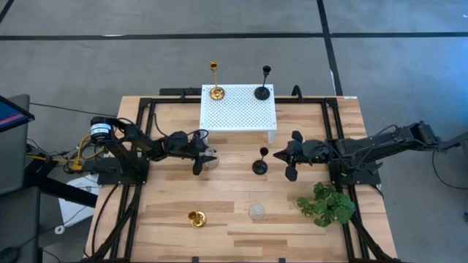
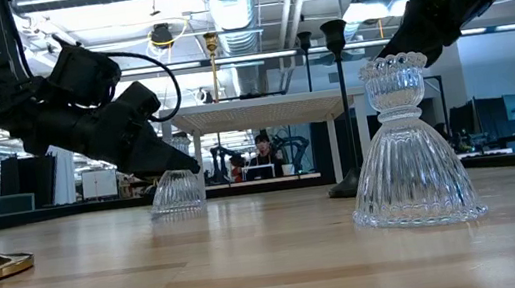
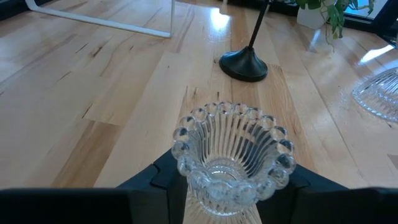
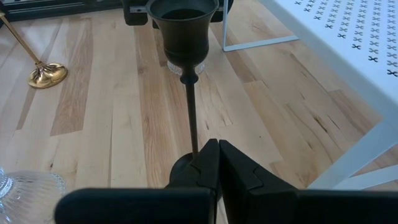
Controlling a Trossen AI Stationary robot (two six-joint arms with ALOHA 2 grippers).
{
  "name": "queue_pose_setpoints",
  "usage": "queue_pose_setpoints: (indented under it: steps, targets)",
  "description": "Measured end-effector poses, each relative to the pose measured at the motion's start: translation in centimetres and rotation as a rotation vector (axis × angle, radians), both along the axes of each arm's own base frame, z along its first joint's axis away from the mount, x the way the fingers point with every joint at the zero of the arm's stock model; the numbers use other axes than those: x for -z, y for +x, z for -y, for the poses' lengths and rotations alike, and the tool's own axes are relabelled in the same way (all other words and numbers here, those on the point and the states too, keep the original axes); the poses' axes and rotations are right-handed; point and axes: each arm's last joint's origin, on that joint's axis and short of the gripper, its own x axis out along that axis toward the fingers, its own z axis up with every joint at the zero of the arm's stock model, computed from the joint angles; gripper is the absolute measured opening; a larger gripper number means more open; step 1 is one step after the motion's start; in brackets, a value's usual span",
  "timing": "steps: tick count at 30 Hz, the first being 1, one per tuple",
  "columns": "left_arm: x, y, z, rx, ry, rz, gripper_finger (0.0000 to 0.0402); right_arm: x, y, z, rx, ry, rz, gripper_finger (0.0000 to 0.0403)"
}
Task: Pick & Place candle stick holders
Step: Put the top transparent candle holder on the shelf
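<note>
Risks, biggest item first:
- White perforated platform [image 1: 238, 107] at the table's back edge, already carrying two tall holders. Crowded landing zone; could knock either one over when setting down the next.
- Clear ribbed glass candle stick holder [image 3: 231, 158] between the open left gripper [image 1: 207, 157] fingers, low over or on the wood just in front of the platform. Slick, flared glass; could slip or rotate in the grip on lifting.
- Tall black thin-stemmed candle stick holder [image 4: 189, 81] standing mid-table. Right gripper [image 4: 217, 155] fully closed, tips level with the upper stem; cannot tell whether pinching it or merely in front of it. Top-heavy, narrow base; likely to tip with any sideways nudge.
- Two grippers facing each other, near; possible clash if both move to the platform.

Containers:
- Platform: tall gold holder [image 1: 215, 80] and second tall black holder [image 1: 262, 82] on top, well apart.
- Cups of the black holder and the glass one between the fingers: nothing inside.
- Left on the front boards: second tall gold holder [image 1: 197, 218] and second glass holder [image 1: 257, 212].
</note>
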Motion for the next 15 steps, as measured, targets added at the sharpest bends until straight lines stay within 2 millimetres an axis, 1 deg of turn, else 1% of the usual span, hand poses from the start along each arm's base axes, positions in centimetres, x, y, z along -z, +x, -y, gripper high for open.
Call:
queue_pose_setpoints:
  steps: [8, 15]
  targets:
    - [0.01, 0.0, 0.02, -0.001, -0.007, 0.001, 0.0142, 0.0, 0.0, 0.0, 0.0, 0.0, 0.0, 0.0]
    - [0.0, 0.12, 0.63, 0.027, -0.007, 0.001, 0.0142, 0.01, 0.0, 0.01, 0.0, 0.0, -0.001, 0.0]
